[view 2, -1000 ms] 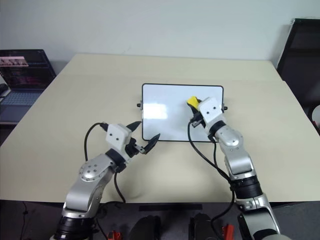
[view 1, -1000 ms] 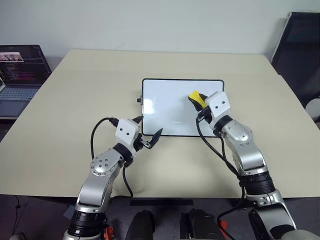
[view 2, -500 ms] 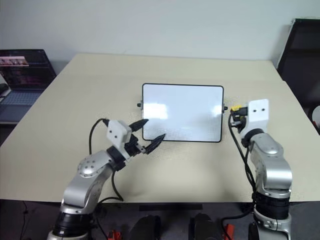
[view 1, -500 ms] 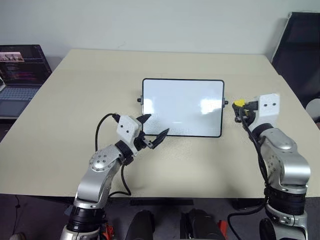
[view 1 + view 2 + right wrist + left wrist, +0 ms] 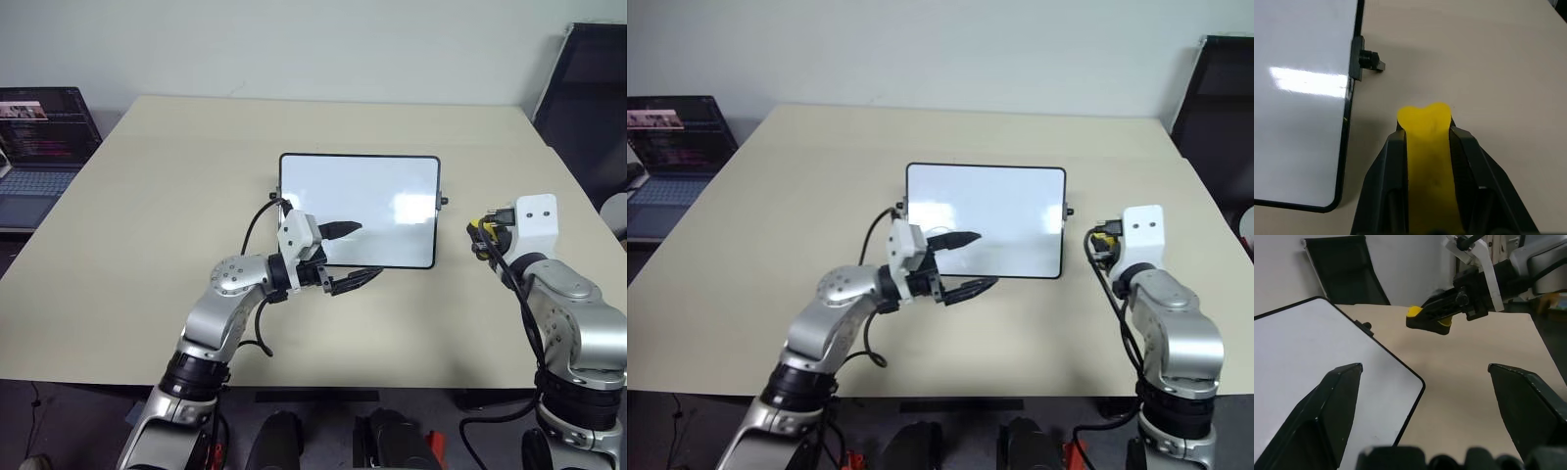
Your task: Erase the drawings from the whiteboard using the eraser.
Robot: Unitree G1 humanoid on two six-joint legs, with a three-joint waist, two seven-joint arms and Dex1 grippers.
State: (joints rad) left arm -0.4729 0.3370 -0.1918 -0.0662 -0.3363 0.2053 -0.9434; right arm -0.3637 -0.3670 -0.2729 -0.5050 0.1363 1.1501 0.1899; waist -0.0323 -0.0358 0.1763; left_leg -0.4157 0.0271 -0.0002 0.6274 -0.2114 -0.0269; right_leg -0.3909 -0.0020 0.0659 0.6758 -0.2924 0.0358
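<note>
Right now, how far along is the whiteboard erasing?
Done: the whiteboard looks blank, no digits visible. In hand: the right gripper is shut on the eraser, held off the board's right edge over the table. The left gripper is open over the board's near edge. Little seems left.

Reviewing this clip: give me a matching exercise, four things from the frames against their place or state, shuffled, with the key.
Things:
1. eraser
2. whiteboard
3. left gripper
4. laptop

Places or states:
A. open, at the board's near edge
B. beyond the table's left edge
C. clamped in the right gripper, off the board's right side
D. flat at mid-table, surface wiped clean

Pairs: 1-C, 2-D, 3-A, 4-B
</note>
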